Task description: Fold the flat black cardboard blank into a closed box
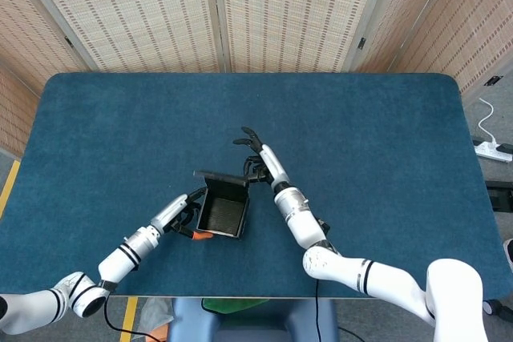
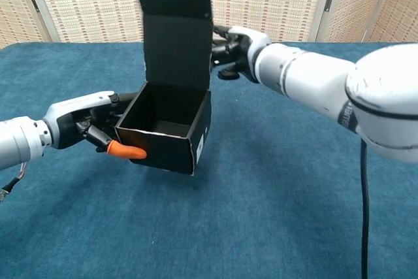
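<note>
We saw the black box (image 1: pixel 222 212) held slightly above the blue bench (image 1: pixel 385 142), a little toward the front edge from the bench's middle, with its top open and its inside empty. Its lid flap (image 2: pixel 175 27) stood upright from the far wall of the box, reaching past the top of the chest view; from the head view it showed only as a thin dark edge along the far side of the box.

The left robot hand (image 2: pixel 91 125) was at the left wall of the box, its fingers curled against that wall and its orange fingertip (image 2: pixel 125 152) lying along the front lower edge. We judged it to be gripping the box there, with the box tilted slightly in the chest view, lifted off the bench.

The right robot hand (image 2: pixel 236 51) was behind the box, at the right edge of the upright lid flap. Its fingers were partly spread and touched the back of the flap, though we could not tell whether they gripped it or only pressed against it. The right arm (image 1: pixel 292 210) reached past the right side of the box.
</note>
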{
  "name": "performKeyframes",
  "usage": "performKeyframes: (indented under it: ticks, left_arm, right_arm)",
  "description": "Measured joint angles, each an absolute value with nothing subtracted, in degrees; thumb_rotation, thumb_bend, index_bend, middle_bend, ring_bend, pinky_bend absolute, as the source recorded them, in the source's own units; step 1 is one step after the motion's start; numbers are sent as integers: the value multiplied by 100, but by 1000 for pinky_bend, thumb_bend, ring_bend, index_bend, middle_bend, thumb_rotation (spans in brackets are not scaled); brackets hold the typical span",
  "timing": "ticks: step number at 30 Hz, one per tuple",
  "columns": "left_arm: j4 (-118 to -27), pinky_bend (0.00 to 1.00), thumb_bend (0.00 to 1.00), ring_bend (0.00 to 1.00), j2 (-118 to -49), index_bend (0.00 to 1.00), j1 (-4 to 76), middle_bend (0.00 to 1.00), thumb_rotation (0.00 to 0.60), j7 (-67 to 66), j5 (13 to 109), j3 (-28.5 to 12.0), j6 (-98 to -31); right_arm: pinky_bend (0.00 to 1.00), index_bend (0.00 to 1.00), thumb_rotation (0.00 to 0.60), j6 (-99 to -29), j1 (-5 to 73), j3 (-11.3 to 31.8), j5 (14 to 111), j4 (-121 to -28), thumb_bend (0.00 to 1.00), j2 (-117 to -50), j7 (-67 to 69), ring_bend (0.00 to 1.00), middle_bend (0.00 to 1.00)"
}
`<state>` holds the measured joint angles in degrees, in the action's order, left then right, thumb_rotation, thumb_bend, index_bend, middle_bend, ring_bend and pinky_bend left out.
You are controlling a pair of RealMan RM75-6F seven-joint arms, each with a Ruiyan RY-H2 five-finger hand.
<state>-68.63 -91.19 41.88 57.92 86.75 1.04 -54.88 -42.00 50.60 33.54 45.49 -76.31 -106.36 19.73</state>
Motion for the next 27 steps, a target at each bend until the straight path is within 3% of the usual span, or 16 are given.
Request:
performKeyframes:
  ticks: [7,13,20,24,27]
  left_arm:
    - [-6883,866,220,633,-9181,504,4160,516,600,5222,8280,-41,-5168]
    - [-6918,869,220,641,-9262,494,4101,513,600,4688,7909,-170,-4957]
    - [-7110,880,218,670,-9356,440,3999,493,600,3725,7192,-364,-4748]
    - [-7289,879,218,673,-9405,298,3941,395,600,3033,6721,-504,-4703]
    - [-7454,872,212,673,-9406,117,3918,294,600,2596,6421,-599,-4659]
  right_arm:
    - [1000,5,600,-3951,4967,3342,4860,-8447,0,-10277,2198,677,249]
    - [1000,34,600,-3709,4902,2912,5121,-9022,0,-9853,1997,689,292]
    - [1000,87,600,-4283,5051,2411,5340,-8964,0,-9860,804,707,320]
    - [1000,104,600,-4716,5149,2183,5426,-8887,0,-9953,156,708,322]
    - [1000,111,600,-4977,5208,2035,5462,-8830,0,-10047,-201,708,323]
